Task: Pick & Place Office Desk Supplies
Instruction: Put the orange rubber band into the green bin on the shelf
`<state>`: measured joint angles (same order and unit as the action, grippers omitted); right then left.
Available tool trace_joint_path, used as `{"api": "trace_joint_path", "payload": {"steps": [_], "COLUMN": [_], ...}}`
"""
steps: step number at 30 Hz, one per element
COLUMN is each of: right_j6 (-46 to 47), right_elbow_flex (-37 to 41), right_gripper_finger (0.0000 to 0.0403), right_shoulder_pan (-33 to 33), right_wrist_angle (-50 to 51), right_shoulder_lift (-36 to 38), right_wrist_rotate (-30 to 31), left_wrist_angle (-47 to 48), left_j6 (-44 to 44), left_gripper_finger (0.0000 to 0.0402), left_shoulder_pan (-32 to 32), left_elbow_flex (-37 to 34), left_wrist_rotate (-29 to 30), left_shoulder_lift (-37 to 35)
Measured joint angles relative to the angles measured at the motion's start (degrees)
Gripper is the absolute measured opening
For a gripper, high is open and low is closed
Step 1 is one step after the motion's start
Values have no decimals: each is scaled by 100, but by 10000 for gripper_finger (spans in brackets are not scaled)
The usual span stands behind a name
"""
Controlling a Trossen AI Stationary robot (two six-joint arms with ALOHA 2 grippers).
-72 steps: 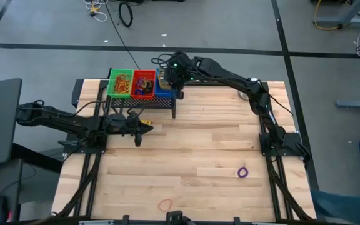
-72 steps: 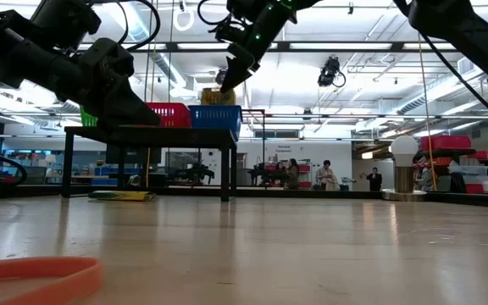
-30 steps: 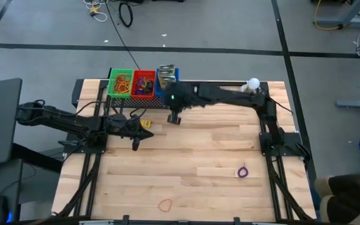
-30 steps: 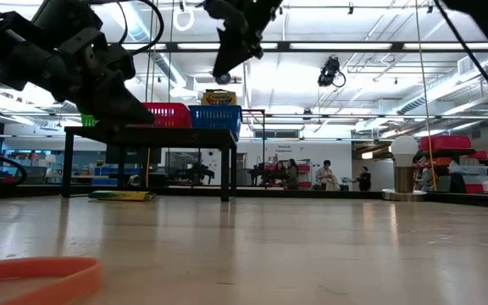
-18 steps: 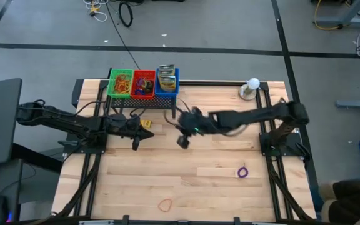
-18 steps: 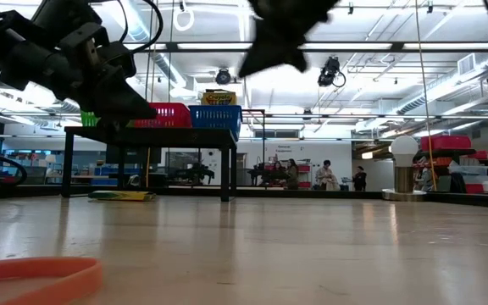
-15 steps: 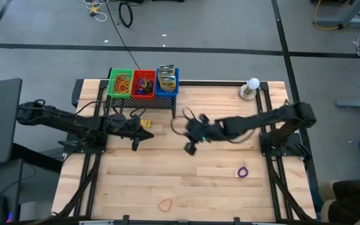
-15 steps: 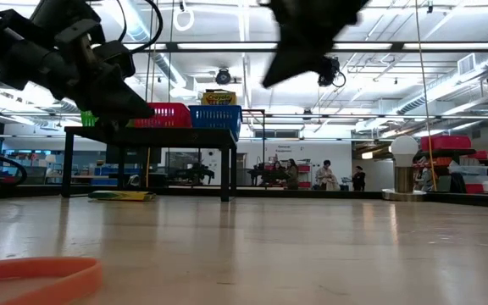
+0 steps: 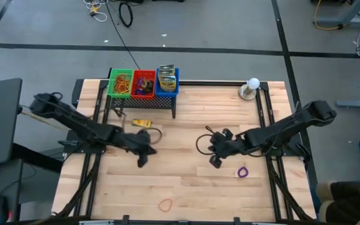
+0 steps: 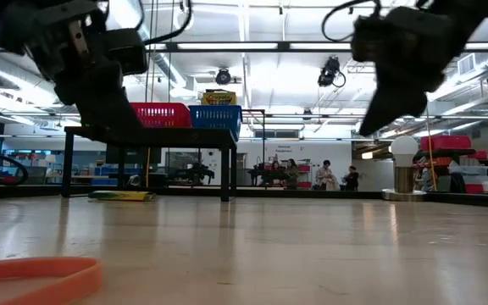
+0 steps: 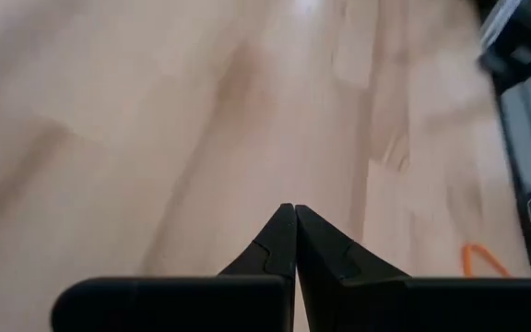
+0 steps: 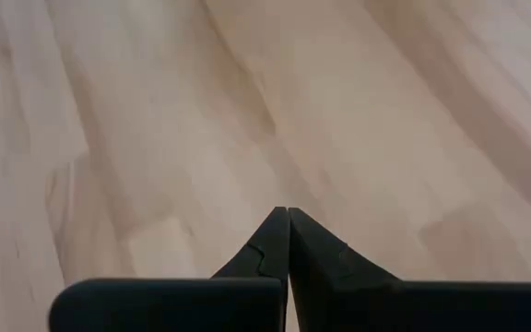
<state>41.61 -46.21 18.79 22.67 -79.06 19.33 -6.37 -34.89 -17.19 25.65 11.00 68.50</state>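
lab/workshop hall | ceiling strip lights (image 10: 252, 47) | concrete floor (image 9: 230, 25)

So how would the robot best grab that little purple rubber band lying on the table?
The purple rubber band lies flat as a thin open loop, so probably straight down from above, pinching one strand across its width. The right gripper, shut just beside it, would have to open first.
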Motion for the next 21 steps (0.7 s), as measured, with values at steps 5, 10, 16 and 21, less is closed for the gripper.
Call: {"api": "trace_joint_path", "payload": {"steps": [5,10,16,21], "right_j6": [-1,-85,-443,-668], "right_elbow_flex": [377,513,545,545], "right_gripper_finger": [5,5,5,5], "right_shoulder_pan": [163,346,502,553], "right_wrist_angle": [-6,-7,-31,-142], "right_shoulder_lift": [249,287,284,284], "right_wrist_rotate": [-48,147,162,180], "left_wrist_angle": [906,1845,2509,3045], "left_j6": [-481,-786,-1421,-1497], "left_gripper_finger": [5,18,72,103], "left_shoulder_pan": [-622,-1248,-1736,-2060], "left_elbow_flex": [1179,2407,3716,4691], "left_wrist_rotate": [16,230,254,249], "left_shoulder_lift": [1132,2170,3237,4068]}}
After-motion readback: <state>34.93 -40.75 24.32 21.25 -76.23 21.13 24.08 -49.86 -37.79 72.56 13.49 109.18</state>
